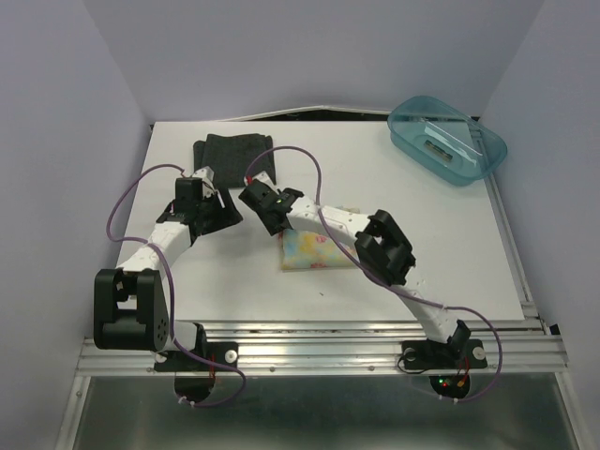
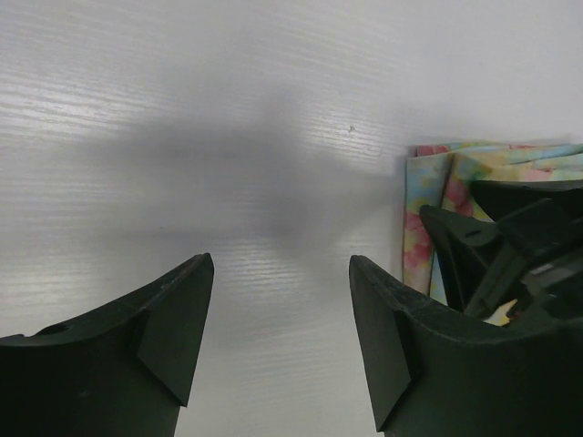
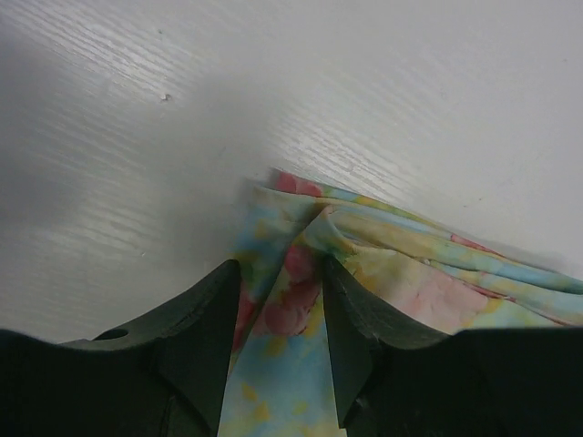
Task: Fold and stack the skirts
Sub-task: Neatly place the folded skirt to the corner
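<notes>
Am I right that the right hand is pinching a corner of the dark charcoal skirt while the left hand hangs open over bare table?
Not quite: the right hand is still closing on the floral yellow skirt, as the right wrist view shows. The dark skirt lies untouched at the far side of the table. The left hand does hang open over bare table.

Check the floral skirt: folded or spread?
Folded: the floral skirt is a compact rectangle, with layered edges showing at its corner.
</notes>
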Controlling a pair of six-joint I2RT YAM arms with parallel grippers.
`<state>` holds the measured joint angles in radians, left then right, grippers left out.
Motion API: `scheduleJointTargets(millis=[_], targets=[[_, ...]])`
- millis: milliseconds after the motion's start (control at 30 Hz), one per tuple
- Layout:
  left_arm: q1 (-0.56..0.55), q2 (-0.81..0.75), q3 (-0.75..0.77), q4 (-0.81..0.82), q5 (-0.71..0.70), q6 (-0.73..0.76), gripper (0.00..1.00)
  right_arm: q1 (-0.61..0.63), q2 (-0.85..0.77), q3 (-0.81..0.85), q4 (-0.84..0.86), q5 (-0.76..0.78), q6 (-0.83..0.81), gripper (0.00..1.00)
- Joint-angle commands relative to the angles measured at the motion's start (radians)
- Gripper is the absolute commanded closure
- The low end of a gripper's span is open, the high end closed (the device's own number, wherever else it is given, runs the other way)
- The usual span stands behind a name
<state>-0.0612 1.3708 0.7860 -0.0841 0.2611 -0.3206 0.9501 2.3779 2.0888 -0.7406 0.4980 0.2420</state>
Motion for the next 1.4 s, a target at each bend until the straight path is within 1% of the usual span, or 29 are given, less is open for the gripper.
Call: scheduleJointTargets(millis=[0, 100, 200, 267, 300, 367, 400, 467, 500, 567, 667, 800, 833, 867, 933, 1000, 1133, 1233, 1367], targets=[[0.004, -0.001, 0.001, 0.041, 0.000, -0.005, 0.25, 0.003, 0.052, 0.042, -0.014, -0.001, 0.026, 0.53], [0.004, -0.004, -0.011, 0.050, 0.016, -0.008, 0.24, 0.003, 0.081, 0.037, -0.014, 0.010, 0.023, 0.57], [0.004, -0.006, -0.027, 0.058, 0.046, -0.011, 0.24, -0.007, 0.089, 0.024, -0.016, -0.029, 0.028, 0.58], [0.004, -0.007, -0.036, 0.066, 0.073, -0.011, 0.24, -0.017, 0.095, 0.024, -0.020, -0.051, 0.034, 0.62], [0.004, -0.006, -0.044, 0.067, 0.079, -0.011, 0.24, -0.027, 0.093, 0.024, -0.019, -0.065, 0.036, 0.69], [0.004, -0.006, -0.053, 0.078, 0.108, -0.008, 0.24, -0.027, 0.089, 0.027, -0.019, -0.087, 0.039, 0.79], [0.004, -0.006, -0.059, 0.076, 0.128, -0.009, 0.24, -0.037, 0.086, 0.034, -0.022, -0.090, 0.039, 0.89], [0.004, -0.004, -0.068, 0.107, 0.161, -0.006, 0.25, -0.049, 0.081, 0.046, -0.028, -0.110, 0.040, 0.97], [0.004, -0.004, -0.077, 0.112, 0.200, 0.003, 0.26, -0.060, 0.072, 0.056, -0.032, -0.119, 0.042, 0.99], [0.004, 0.004, -0.082, 0.119, 0.266, 0.035, 0.25, -0.069, 0.057, 0.074, -0.034, -0.139, 0.039, 0.99], [0.004, 0.013, -0.091, 0.138, 0.372, 0.064, 0.20, -0.092, 0.004, 0.077, -0.022, -0.186, 0.045, 0.99], [0.004, 0.048, -0.131, 0.211, 0.513, 0.034, 0.17, -0.111, -0.088, 0.021, 0.043, -0.255, 0.066, 0.99], [0.004, 0.059, -0.139, 0.234, 0.574, 0.022, 0.15, -0.120, -0.115, 0.011, 0.061, -0.274, 0.075, 0.99], [0.003, 0.082, -0.155, 0.289, 0.608, 0.006, 0.14, -0.120, -0.124, 0.005, 0.064, -0.279, 0.082, 0.99], [-0.011, 0.111, -0.157, 0.319, 0.667, 0.008, 0.13, -0.131, -0.134, 0.007, 0.066, -0.288, 0.091, 0.99], [-0.031, 0.142, -0.160, 0.346, 0.691, -0.009, 0.13, -0.143, -0.140, 0.004, 0.066, -0.308, 0.102, 0.99], [-0.068, 0.155, -0.166, 0.470, 0.718, -0.092, 0.12, -0.154, -0.146, -0.009, 0.069, -0.329, 0.117, 0.99], [-0.104, 0.155, -0.183, 0.544, 0.698, -0.165, 0.12, -0.163, -0.148, -0.019, 0.073, -0.337, 0.121, 0.99], [-0.153, 0.171, -0.203, 0.687, 0.684, -0.244, 0.12, -0.163, -0.146, -0.023, 0.075, -0.349, 0.126, 0.99]])
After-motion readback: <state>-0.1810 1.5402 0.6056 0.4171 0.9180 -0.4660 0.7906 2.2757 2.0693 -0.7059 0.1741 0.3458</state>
